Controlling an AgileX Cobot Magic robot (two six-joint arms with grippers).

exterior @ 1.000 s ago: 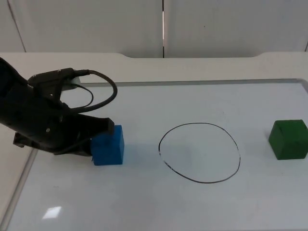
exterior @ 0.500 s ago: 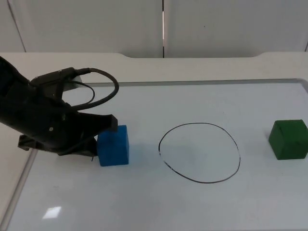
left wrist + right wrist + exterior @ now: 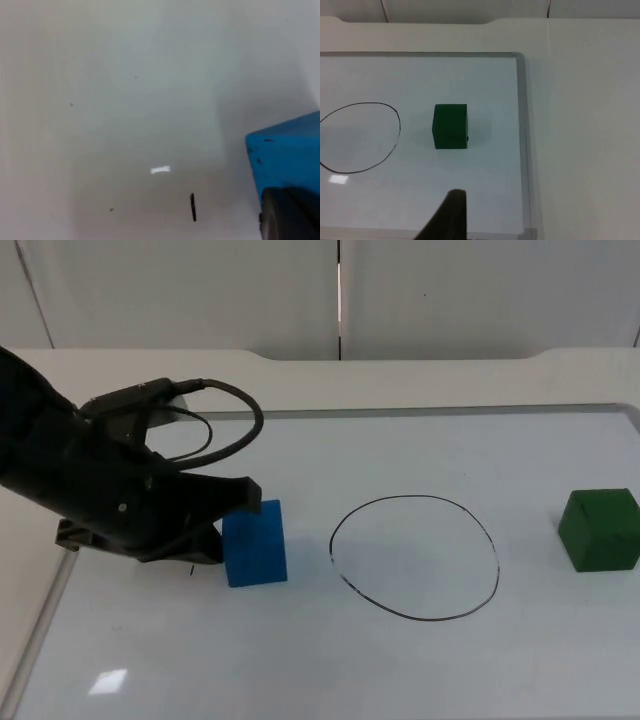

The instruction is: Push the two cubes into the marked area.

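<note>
While the left gripper [image 3: 215, 530] presses against the blue cube [image 3: 255, 543] from the left, its jaws are closed. The cube sits just left of the drawn black circle [image 3: 415, 557], outside it. The green cube [image 3: 599, 530] stands well to the circle's right. The right wrist view adds the whiteboard [image 3: 522, 100] frame and bare white table [image 3: 585, 125] beyond; the top view adds the grey partition wall [image 3: 200, 290]. The left wrist view catches a short black mark [image 3: 193, 207] beside the blue cube.

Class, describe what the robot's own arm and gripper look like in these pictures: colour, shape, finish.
The left arm is matt black and bulky, with rounded housings tapering to the left gripper, whose tip is blunt and black. A dark, rounded fingertip is seen in the left wrist view; the right gripper's fingertip is a black, tapering wedge.
</note>
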